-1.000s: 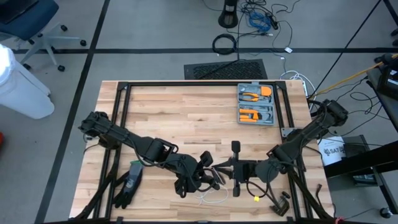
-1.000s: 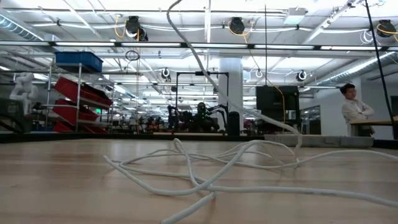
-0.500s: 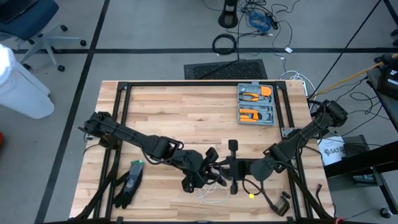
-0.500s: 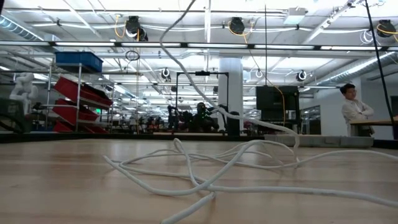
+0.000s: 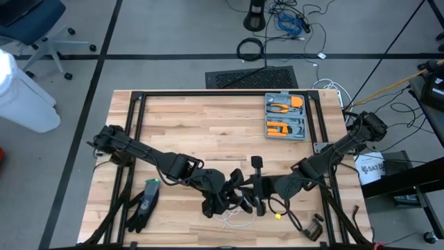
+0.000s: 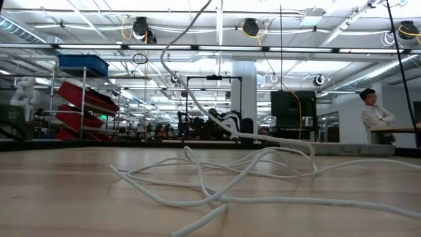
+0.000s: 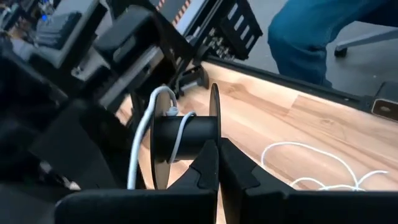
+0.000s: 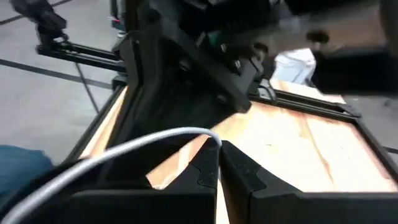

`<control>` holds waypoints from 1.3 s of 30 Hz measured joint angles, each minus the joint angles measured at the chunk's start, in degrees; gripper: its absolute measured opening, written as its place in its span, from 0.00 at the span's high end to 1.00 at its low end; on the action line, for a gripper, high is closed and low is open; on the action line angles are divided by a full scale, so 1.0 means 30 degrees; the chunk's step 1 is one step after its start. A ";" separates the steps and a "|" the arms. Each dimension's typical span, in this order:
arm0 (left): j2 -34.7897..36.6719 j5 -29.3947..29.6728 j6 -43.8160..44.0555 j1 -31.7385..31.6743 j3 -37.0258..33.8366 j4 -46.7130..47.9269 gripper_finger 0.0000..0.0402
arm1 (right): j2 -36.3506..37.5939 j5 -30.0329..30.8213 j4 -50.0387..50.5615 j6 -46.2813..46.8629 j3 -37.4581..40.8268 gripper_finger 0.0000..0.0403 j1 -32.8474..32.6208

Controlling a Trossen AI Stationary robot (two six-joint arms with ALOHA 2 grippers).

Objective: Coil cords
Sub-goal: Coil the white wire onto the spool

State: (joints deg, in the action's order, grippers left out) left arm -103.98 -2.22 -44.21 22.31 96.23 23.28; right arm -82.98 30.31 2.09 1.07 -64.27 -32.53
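High view: the worktop (image 5: 208,132) is a pale wooden slab inside a black frame, and both my arms reach in to meet near its front edge, a little right of the middle. An open grey case of orange-handled tools (image 5: 285,116) lies toward the far right part of the worktop, well apart from where I work. A dark glove (image 5: 142,205) lies by the front left corner.

My left tool (image 5: 236,198) and my right tool (image 5: 258,189) sit close together, almost touching. In the left wrist view my left tool (image 7: 217,163) has its fingers pressed together, and just beyond their tips stands a black spool (image 7: 183,137) with flat round flanges. The white cord (image 7: 144,134) climbs over the spool's core, with a turn lying on it. More of that cord (image 5: 236,219) lies loose on the wood just in front of the tools, and the low view shows it (image 6: 217,178) sprawled in slack loops across the boards, with one strand rising up out of the picture.

In the right wrist view my right tool (image 8: 217,163) is pinched shut, and the cord (image 8: 143,146) arcs to a point just above the fingertips; I cannot tell whether it is nipped between them.
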 joint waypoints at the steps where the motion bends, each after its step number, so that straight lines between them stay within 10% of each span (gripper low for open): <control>1: 0.0001 -0.0027 -0.0073 0.0079 0.0000 -0.0125 1.00 | 0.0000 -0.0205 0.0002 0.0005 0.0000 1.00 0.0061; 16: 0.0269 0.1750 -0.1374 0.0918 0.0000 -0.0366 1.00 | 0.0038 -0.1455 0.3016 0.2597 0.0000 1.00 0.0610; 39: 0.1724 0.7735 0.5101 0.1040 0.0007 0.4597 1.00 | 0.2113 -0.2123 0.7406 0.7019 0.0015 1.00 -0.0345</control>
State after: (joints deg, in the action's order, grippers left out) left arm -98.81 20.98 -28.91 25.43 96.25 37.07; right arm -76.64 23.94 24.31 22.12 -64.23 -33.56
